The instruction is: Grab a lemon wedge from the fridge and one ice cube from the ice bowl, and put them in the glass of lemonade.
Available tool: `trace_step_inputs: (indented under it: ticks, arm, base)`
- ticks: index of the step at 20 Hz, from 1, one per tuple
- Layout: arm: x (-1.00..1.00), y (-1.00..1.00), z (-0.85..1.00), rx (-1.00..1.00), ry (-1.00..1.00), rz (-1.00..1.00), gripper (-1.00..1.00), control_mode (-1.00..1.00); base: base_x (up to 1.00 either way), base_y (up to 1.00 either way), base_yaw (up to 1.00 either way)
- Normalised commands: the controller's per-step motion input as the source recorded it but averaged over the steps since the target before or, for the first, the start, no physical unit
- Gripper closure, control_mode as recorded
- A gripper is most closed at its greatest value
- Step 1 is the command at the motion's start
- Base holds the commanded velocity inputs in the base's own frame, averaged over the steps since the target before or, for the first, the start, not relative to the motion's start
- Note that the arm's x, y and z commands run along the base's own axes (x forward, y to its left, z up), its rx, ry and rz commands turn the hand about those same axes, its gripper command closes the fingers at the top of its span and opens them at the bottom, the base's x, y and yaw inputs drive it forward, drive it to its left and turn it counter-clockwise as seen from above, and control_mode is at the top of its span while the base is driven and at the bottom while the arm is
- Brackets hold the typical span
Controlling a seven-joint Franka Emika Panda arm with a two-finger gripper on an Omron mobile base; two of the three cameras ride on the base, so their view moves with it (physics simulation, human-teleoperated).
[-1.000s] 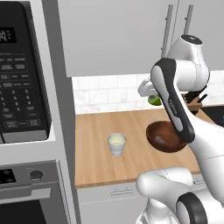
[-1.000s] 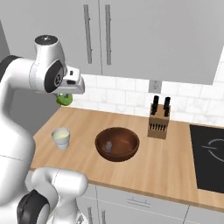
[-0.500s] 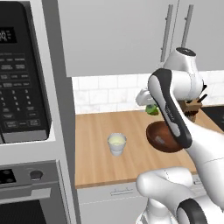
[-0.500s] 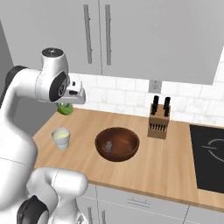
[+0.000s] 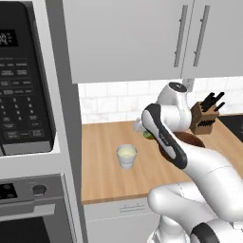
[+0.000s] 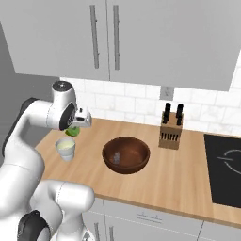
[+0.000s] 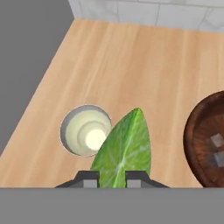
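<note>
My gripper (image 7: 111,177) is shut on the lemon wedge (image 7: 124,151), a yellow-green slice with its pointed tip facing away from the hand. The wedge (image 6: 72,132) hangs a little above the counter, just behind and beside the glass of lemonade (image 6: 65,148). From the hand camera the glass (image 7: 86,130) lies below and slightly left of the wedge. In the left base view the wedge (image 5: 148,135) peeks out by the wrist, right of the glass (image 5: 126,155). The brown ice bowl (image 6: 136,162) holds an ice cube (image 6: 116,156). The fridge is out of view.
A tan knife block (image 6: 170,133) stands at the back of the wooden counter, right of the bowl. A black cooktop (image 6: 223,162) lies at the far right. A black microwave (image 5: 23,80) and oven (image 5: 28,213) fill the column left of the counter. Grey wall cabinets hang overhead.
The arm has swung down and the lemon wedge has dropped from high over the counter to just above the glass. The glass and bowl have not moved.
</note>
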Motion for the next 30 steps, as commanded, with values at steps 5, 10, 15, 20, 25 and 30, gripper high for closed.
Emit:
trace_step_inputs:
  ticks: [5,10,15,20,25,30]
  arm:
    - [0.64,0.47,-0.01,-0.08,0.01,0.0,1.0,-1.0]
    - [0.24,0.18,-0.13,-0.04,0.04,0.0,1.0,-1.0]
    - [0.41,0.0,-0.27,-0.04,0.09,0.0,1.0,-1.0]
    - [0.12,0.02,-0.29,-0.03,0.06,0.0,1.0,-1.0]
    - [-0.31,0.14,-0.01,0.0,0.0,0.05,1.0,-1.0]
    - [-0.43,0.07,0.0,0.0,-0.01,0.03,1.0,-1.0]
  base:
    - [0.0,0.0,0.0]
    - [0.0,0.0,0.0]
    - [0.0,0.0,0.0]
    - [0.0,0.0,0.0]
    - [0.0,0.0,0.0]
    - [0.0,0.0,0.0]
